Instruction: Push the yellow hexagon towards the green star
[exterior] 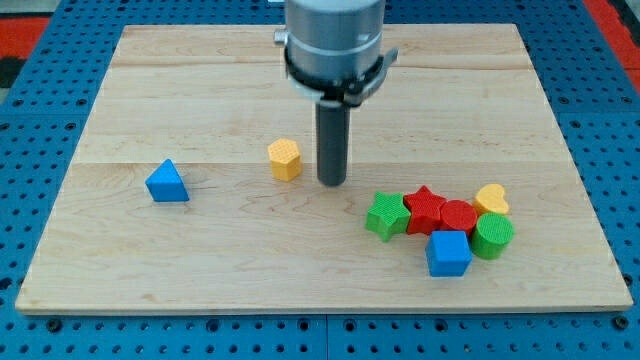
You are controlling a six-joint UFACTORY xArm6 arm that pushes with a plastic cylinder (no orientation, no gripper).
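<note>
Currently on the board (pixel 150 90): eight blocks. My tip (pixel 332 183), a bare rod end touching no block, stands mid-board. Yellow hexagon (pixel 285 159), one, just to the tip's left, a small gap between. Blue triangle (pixel 166 182), one, far left of the tip. Lower right of the tip, a cluster of six: green star (pixel 386 216), red star (pixel 424 208), red cylinder (pixel 458 216), yellow heart (pixel 492 199), green cylinder (pixel 492 236), blue cube (pixel 448 253).
</note>
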